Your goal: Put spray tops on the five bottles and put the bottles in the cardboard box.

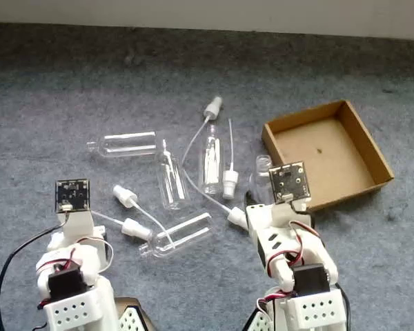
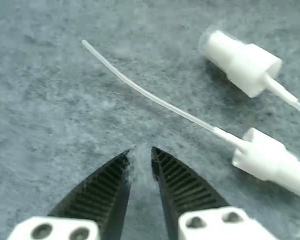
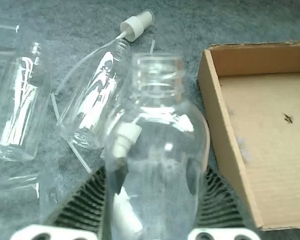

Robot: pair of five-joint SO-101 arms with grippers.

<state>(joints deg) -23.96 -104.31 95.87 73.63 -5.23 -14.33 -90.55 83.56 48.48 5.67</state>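
snugly, right gripper (image 3: 153, 197) clamps a clear bottle (image 3: 157, 135); left gripper (image 2: 140, 153) barely parted.

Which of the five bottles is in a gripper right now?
The bottle next to the cardboard box, clamped in the right gripper with its neck uncapped. The other four bottles lie loose on the carpet.

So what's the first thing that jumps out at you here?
The clear uncapped bottle clamped in the right gripper stands out first, right beside the cardboard box, which has no bottles in it yet. After that, the eye goes to the scatter of clear bottles and white spray tops with long thin tubes, lying on the grey carpet in front of both arms.
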